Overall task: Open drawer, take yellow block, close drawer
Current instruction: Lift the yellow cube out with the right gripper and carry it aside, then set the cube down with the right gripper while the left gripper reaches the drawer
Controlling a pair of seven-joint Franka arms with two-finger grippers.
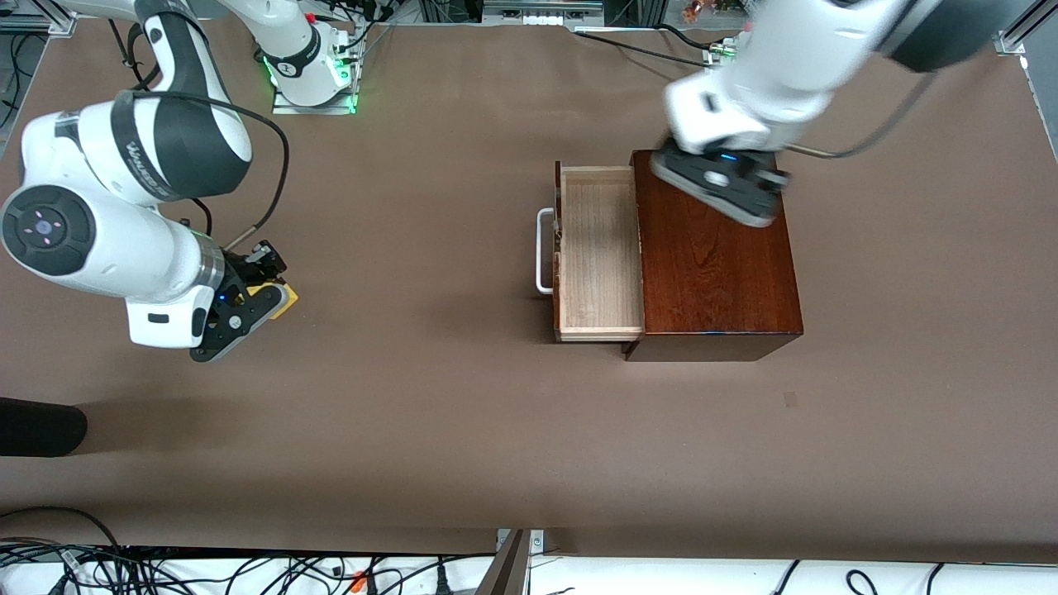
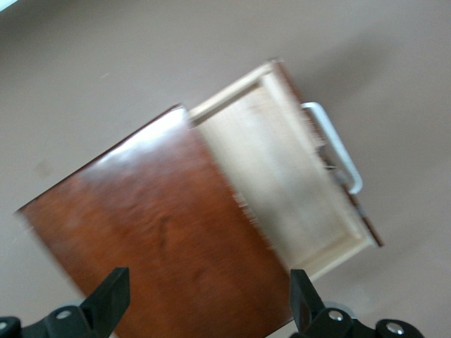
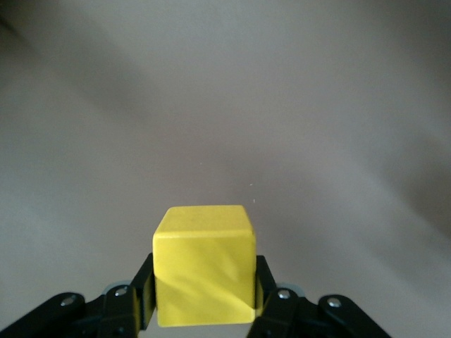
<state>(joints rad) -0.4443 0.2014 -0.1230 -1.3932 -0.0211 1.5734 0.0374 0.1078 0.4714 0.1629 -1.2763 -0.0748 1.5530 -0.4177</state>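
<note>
The drawer [image 1: 599, 248] of the dark reddish-brown wooden box [image 1: 719, 273] stands pulled open. Its pale interior looks empty and its white bar handle [image 1: 543, 250] faces the right arm's end of the table. It also shows in the left wrist view [image 2: 289, 176], with the box top [image 2: 162, 232] beside it. My left gripper [image 1: 727, 186] is over the box top, open and empty [image 2: 208, 303]. My right gripper [image 1: 266, 285] is high over the table at the right arm's end, shut on the yellow block [image 1: 279, 299]. The block fills the space between the fingers [image 3: 204, 264].
A black object [image 1: 33, 426] lies at the table's edge at the right arm's end, nearer the front camera. Cables [image 1: 248, 570] run along the near edge. A small dark mark [image 1: 791, 399] is on the brown table cover [image 1: 413, 397].
</note>
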